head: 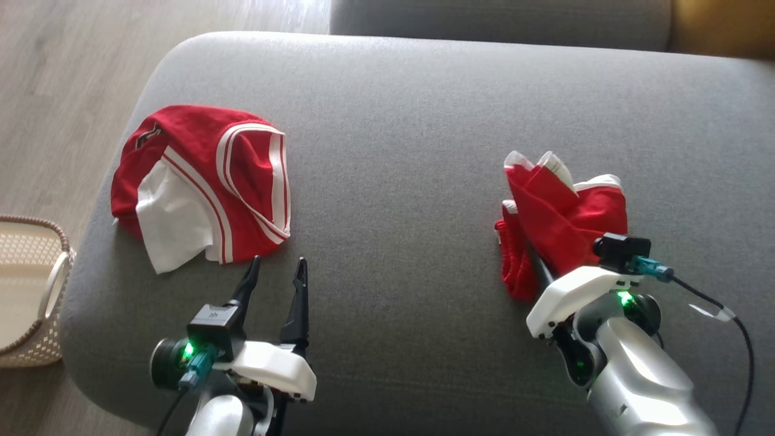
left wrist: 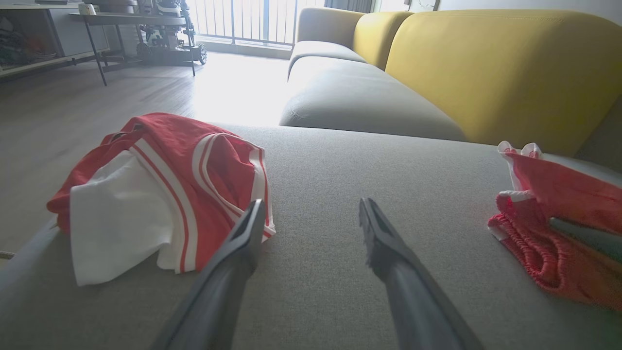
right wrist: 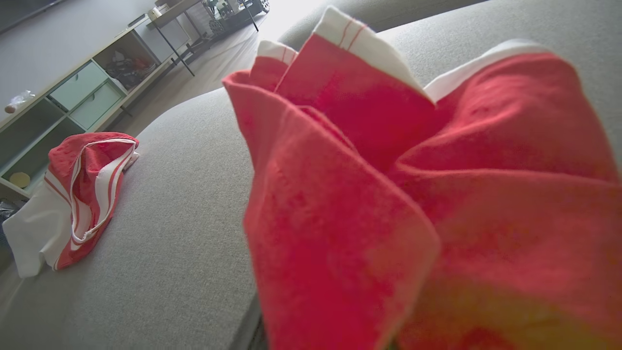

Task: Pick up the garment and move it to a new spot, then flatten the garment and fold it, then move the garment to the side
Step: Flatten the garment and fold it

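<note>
- The red garment [head: 563, 218] sits on the right part of the grey sofa seat [head: 412, 121]. It is crumpled into upright folds, with white-trimmed hems and a ruched elastic waistband.
- The right pincer [head: 542, 266] is pressed together, pinching the folds nearest the seat's front edge.
- The left pincer [head: 277, 266] is spread over the seat's left part, just short of a bunched red-and-white jersey [head: 206, 188].

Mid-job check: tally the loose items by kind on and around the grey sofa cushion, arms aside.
Red-and-white garments: 2 (left garment, right garment)
Woven basket on the floor: 1
Total: 3
</note>
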Tool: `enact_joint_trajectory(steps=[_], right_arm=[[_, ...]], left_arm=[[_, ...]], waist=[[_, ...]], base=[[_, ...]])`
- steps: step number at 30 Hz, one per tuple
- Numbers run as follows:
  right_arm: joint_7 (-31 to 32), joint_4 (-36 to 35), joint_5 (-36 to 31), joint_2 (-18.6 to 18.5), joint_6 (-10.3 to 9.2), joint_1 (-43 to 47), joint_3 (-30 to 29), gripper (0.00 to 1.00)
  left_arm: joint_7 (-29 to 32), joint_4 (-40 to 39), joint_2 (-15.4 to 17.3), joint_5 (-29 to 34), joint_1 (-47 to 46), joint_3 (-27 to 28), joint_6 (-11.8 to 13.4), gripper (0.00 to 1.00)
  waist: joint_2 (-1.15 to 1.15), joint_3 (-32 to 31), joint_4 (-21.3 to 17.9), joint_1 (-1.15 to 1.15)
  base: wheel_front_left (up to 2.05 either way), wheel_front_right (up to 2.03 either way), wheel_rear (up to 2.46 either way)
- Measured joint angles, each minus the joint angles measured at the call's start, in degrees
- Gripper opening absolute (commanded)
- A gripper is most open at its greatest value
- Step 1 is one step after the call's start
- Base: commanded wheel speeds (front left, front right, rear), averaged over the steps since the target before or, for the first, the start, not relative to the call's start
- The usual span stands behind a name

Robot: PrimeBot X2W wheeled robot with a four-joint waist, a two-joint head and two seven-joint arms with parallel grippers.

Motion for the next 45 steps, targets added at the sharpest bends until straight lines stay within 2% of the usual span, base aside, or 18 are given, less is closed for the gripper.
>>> enact_joint_trajectory(steps=[7,15,19,26,32,38,41,45], right_arm=[[-0.08,0.46,-0.60,0.00,0.00,0.88,2.93,1.00],[0.10,-3.53,-0.48,0.05,0.00,5.37,8.16,1.00],[2.91,-5.21,-1.31,-0.05,0.00,6.06,11.51,1.00],[5.98,-8.27,-5.26,-0.05,0.00,7.34,13.15,1.00],[10.45,-12.89,-5.24,-0.01,0.00,12.78,15.71,1.00],[10.58,-19.41,-4.43,-0.09,0.00,14.08,11.29,1.00],[9.18,-23.91,-5.87,-0.59,0.00,14.08,5.68,1.00],[6.33,-29.25,-11.15,-2.16,0.00,14.11,-3.35,1.00]], left_arm=[[0.00,0.04,0.00,0.00,1.38,0.10,0.00,1.00],[0.01,0.15,0.02,0.00,2.38,0.29,0.01,1.00],[0.01,-0.25,0.02,0.00,2.31,0.29,0.02,1.00],[0.01,-0.23,0.02,0.00,2.29,0.27,0.08,1.00],[0.00,0.05,0.02,0.00,2.42,1.62,0.09,1.00],[0.00,-0.36,0.04,0.00,3.35,2.11,0.10,1.00],[0.01,-1.09,0.04,0.00,4.87,2.98,0.52,1.00],[0.01,-3.39,0.07,0.02,5.25,3.82,0.60,1.00]], waist=[[0.00,-1.41,-1.04,0.00],[0.00,-1.80,-2.32,0.00],[0.00,-1.03,-2.61,0.00],[0.00,-1.32,-2.77,0.00],[0.00,-3.01,-3.62,0.00],[0.00,-4.79,-4.84,0.00],[0.00,-5.54,-5.92,0.00],[0.00,-6.00,-7.12,0.00]], base=[[0.00,0.00,0.00],[0.00,0.00,0.00],[0.00,0.00,0.00],[0.00,0.00,0.00],[0.00,0.00,0.00],[0.00,0.00,0.00],[0.00,0.00,0.00],[0.00,0.00,0.00]])
